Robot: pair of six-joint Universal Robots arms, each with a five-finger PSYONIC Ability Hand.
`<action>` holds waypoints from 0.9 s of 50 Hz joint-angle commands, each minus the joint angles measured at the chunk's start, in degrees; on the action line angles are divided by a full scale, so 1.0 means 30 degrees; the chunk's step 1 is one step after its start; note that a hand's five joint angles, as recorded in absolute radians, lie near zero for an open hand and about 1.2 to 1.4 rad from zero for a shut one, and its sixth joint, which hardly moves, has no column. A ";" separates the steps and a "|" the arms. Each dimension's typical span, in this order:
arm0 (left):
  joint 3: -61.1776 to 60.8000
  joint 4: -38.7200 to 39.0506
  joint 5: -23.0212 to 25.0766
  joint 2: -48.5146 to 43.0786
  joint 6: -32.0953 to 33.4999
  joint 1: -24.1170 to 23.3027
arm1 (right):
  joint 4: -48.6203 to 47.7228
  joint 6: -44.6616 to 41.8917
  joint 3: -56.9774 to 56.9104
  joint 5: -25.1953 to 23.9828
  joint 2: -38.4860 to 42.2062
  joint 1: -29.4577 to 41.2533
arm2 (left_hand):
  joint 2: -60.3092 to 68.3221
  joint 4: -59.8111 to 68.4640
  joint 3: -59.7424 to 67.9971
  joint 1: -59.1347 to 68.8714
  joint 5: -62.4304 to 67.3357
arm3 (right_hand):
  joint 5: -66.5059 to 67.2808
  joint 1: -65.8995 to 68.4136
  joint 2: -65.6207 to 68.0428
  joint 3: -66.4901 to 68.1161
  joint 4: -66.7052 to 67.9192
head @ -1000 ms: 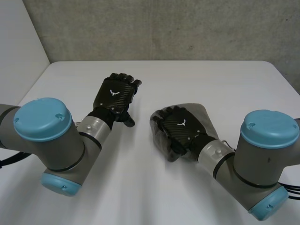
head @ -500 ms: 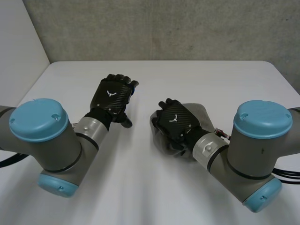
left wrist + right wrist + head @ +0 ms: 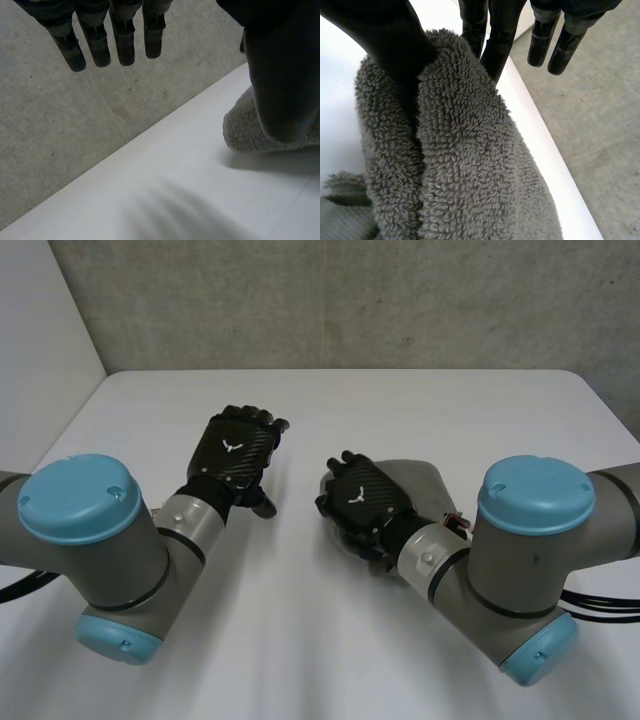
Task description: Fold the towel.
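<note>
Before concrete wall (image 3: 350,300), towel (image 3: 425,480) on table (image 3: 450,410)

On my screens the light is soft and even, falling from overhead: the white table (image 3: 420,410) reads bright, the grey wall (image 3: 350,300) behind it flat and dull. The light-blue caps (image 3: 76,498) carry a faint sheen on top. In the left wrist view a soft-edged shadow lies on the table just beside the towel (image 3: 250,130). In the right wrist view the towel's folds hold a dark crease.

Grey towel (image 3: 460,165), black weave-patterned left hand (image 3: 232,452) and right hand (image 3: 362,502), white table (image 3: 420,410), speckled grey wall (image 3: 350,300), light-blue caps (image 3: 75,498).
</note>
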 commanded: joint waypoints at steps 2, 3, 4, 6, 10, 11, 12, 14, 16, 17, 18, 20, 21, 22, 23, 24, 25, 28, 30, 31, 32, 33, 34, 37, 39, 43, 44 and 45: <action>-0.0081 0.0000 0.0031 0.0030 0.0000 0.0305 | -0.0096 0.1399 0.1049 0.0421 -0.2163 -0.2363 | 0.0155 -0.1070 -0.0958 -0.0566 -0.0225 | 0.1738 0.2749 0.1968 -0.0697 -0.1104; -0.0110 0.0000 0.0031 0.0030 0.0000 0.0335 | -0.0213 0.1663 0.1546 0.0304 -0.2691 -0.3300 | 0.0155 -0.1070 -0.0958 -0.0566 -0.0225 | 0.1738 0.2749 0.1968 -0.0697 -0.1104; -0.0111 0.0000 0.0031 0.0030 0.0000 0.0336 | -0.0214 0.1666 0.1551 0.0303 -0.2697 -0.3310 | 0.0155 -0.1070 -0.0958 -0.0566 -0.0225 | 0.1738 0.2749 0.1968 -0.0697 -0.1104; -0.0111 0.0000 0.0031 0.0030 0.0000 0.0365 | -0.0855 0.2074 0.2484 0.0099 -0.3804 -0.4826 | 0.0155 -0.1070 -0.0958 -0.0566 -0.0225 | 0.1738 0.2749 0.1968 -0.0697 -0.1104; -0.0110 0.0000 0.0061 0.0030 0.0000 0.0365 | -0.1267 0.2164 0.3625 -0.0544 -0.4918 -0.6203 | 0.0155 -0.1070 -0.0958 -0.0566 -0.0225 | 0.1738 0.2749 0.1968 -0.0697 -0.1104; -0.0082 0.0029 0.0061 0.0001 0.0000 0.0365 | -0.1297 0.2164 0.4182 -0.0953 -0.5416 -0.7138 | 0.0155 -0.1070 -0.0958 -0.0566 -0.0225 | 0.1738 0.2749 0.1968 -0.0697 -0.1104; -0.0081 0.0029 0.0061 0.0000 0.0000 0.0365 | -0.1298 0.2164 0.4188 -0.0957 -0.5421 -0.7148 | 0.0155 -0.1070 -0.0958 -0.0566 -0.0225 | 0.1738 0.2749 0.1968 -0.0697 -0.1104; -0.0081 0.0000 0.0061 0.0000 0.0000 0.0365 | -0.1298 0.2193 0.5063 -0.1860 -0.6355 -0.8781 | 0.0155 -0.1070 -0.0958 -0.0566 -0.0225 | 0.1738 0.2749 0.1968 -0.0697 -0.1104; -0.0081 0.0029 0.0061 0.0000 0.0000 0.0336 | -0.1298 0.2193 0.5502 -0.2213 -0.6736 -0.9600 | 0.0155 -0.1070 -0.0958 -0.0566 -0.0225 | 0.1738 0.2749 0.1968 -0.0697 -0.1104; -0.0081 0.0029 0.0061 0.0000 0.0000 0.0307 | -0.1298 0.2193 0.5912 -0.2594 -0.7030 -1.0363 | 0.0155 -0.1070 -0.0958 -0.0566 -0.0225 | 0.1738 0.2749 0.1968 -0.0697 -0.1104; -0.0081 0.0029 0.0061 0.0000 0.0000 0.0306 | -0.1298 0.2193 0.5916 -0.2597 -0.7033 -1.0370 | 0.0155 -0.1070 -0.0958 -0.0566 -0.0225 | 0.1738 0.2749 0.1968 -0.0697 -0.1104; -0.0081 0.0029 0.0061 0.0000 0.0000 0.0306 | -0.1298 0.2193 0.6268 -0.3037 -0.7238 -1.1103 | 0.0155 -0.1070 -0.0958 -0.0566 -0.0225 | 0.1738 0.2749 0.1968 -0.0697 -0.1104; -0.0110 0.0029 0.0061 0.0000 0.0000 0.0306 | -0.1298 0.2193 0.6616 -0.3501 -0.7383 -1.1886 | 0.0155 -0.1070 -0.0958 -0.0566 -0.0225 | 0.1738 0.2749 0.1968 -0.0697 -0.1104; -0.0111 0.0029 0.0061 0.0000 0.0000 0.0306 | -0.1298 0.2164 0.6939 -0.3970 -0.7442 -1.2648 | 0.0155 -0.1070 -0.0958 -0.0566 -0.0225 | 0.1738 0.2749 0.1968 -0.0697 -0.1104; -0.0111 0.0029 0.0061 0.0000 0.0000 0.0306 | -0.1298 0.2164 0.6942 -0.3974 -0.7443 -1.2655 | 0.0155 -0.1070 -0.0958 -0.0566 -0.0225 | 0.1738 0.2749 0.1968 -0.0697 -0.1104; -0.0111 0.0029 0.0061 0.0000 0.0000 0.0306 | -0.1298 0.2106 0.7232 -0.4410 -0.7443 -1.3439 | 0.0155 -0.1070 -0.0958 -0.0566 -0.0225 | 0.1738 0.2749 0.1968 -0.0697 -0.1104; -0.0111 0.0029 0.0061 0.0000 0.0000 0.0306 | -0.1298 0.2076 0.7525 -0.4878 -0.7414 -1.4142 | 0.0155 -0.1070 -0.0958 -0.0566 -0.0225 | 0.1738 0.2749 0.1968 -0.0697 -0.1104; -0.0111 0.0029 0.0061 0.0000 0.0000 0.0248 | -0.1385 0.1930 0.8023 -0.5990 -0.7268 -1.5549 | 0.0155 -0.1070 -0.0958 -0.0566 -0.0225 | 0.1738 0.2749 0.1968 -0.0697 -0.1104; -0.0111 0.0000 0.0032 -0.0029 0.0000 0.0248 | -0.1473 0.1901 0.8229 -0.6576 -0.7180 -1.6136 | 0.0155 -0.1070 -0.0958 -0.0566 -0.0225 | 0.1738 0.2749 0.1968 -0.0697 -0.1104; -0.0111 0.0000 0.0031 -0.0029 0.0000 0.0248 | -0.1474 0.1900 0.8231 -0.6582 -0.7179 -1.6142 | 0.0155 -0.1070 -0.0958 -0.0566 -0.0225 | 0.1738 0.2749 0.1968 -0.0697 -0.1104; -0.0111 0.0029 0.0031 -0.0029 0.0000 0.0219 | -0.1532 0.1842 0.8405 -0.7133 -0.7150 -1.6606 | 0.0155 -0.1070 -0.0958 -0.0566 -0.0225 | 0.1738 0.2749 0.1968 -0.0697 -0.1104; -0.0111 0.0029 0.0031 -0.0029 0.0000 0.0189 | -0.1532 0.1755 0.8581 -0.7516 -0.7092 -1.6959 | 0.0155 -0.1070 -0.0958 -0.0566 -0.0225 | 0.1738 0.2749 0.1968 -0.0697 -0.1104; -0.0111 0.0029 0.0031 -0.0029 0.0000 0.0189 | -0.1532 0.1754 0.8583 -0.7519 -0.7091 -1.6962 | 0.0155 -0.1070 -0.0958 -0.0566 -0.0225 | 0.1738 0.2749 0.1968 -0.0697 -0.1104; -0.0111 0.0029 0.0031 -0.0029 0.0000 0.0160 | -0.1532 0.1754 0.8700 -0.7900 -0.6828 -1.7284 | 0.0155 -0.1070 -0.0958 -0.0566 -0.0225 | 0.1738 0.2749 0.1968 -0.0697 -0.1104; -0.0111 0.0029 0.0031 -0.0029 0.0000 0.0131 | -0.1503 0.1812 0.8729 -0.7988 -0.6710 -1.7284 | 0.0155 -0.1070 -0.0958 -0.0566 -0.0225 | 0.1738 0.2749 0.1968 -0.0697 -0.1104; -0.0111 0.0029 0.0031 0.0030 0.0000 0.0101 | -0.1415 0.1900 0.8729 -0.7988 -0.6798 -1.7226 | 0.0155 -0.1070 -0.0958 -0.0566 -0.0225 | 0.1738 0.2749 0.1968 -0.0697 -0.1104; -0.0053 0.0058 0.0060 0.0059 0.0000 0.0043 | -0.1299 0.1900 0.8729 -0.7988 -0.6914 -1.7197 | 0.0100 -0.1070 -0.0958 -0.0622 -0.0281 | 0.1738 0.2749 0.1968 -0.0697 -0.1104; -0.0052 0.0058 0.0061 0.0059 0.0000 0.0043 | -0.1269 0.1958 0.8758 -0.7988 -0.6973 -1.7138 | 0.0099 -0.1070 -0.0958 -0.0622 -0.0281 | 0.1738 0.2749 0.1968 -0.0697 -0.1104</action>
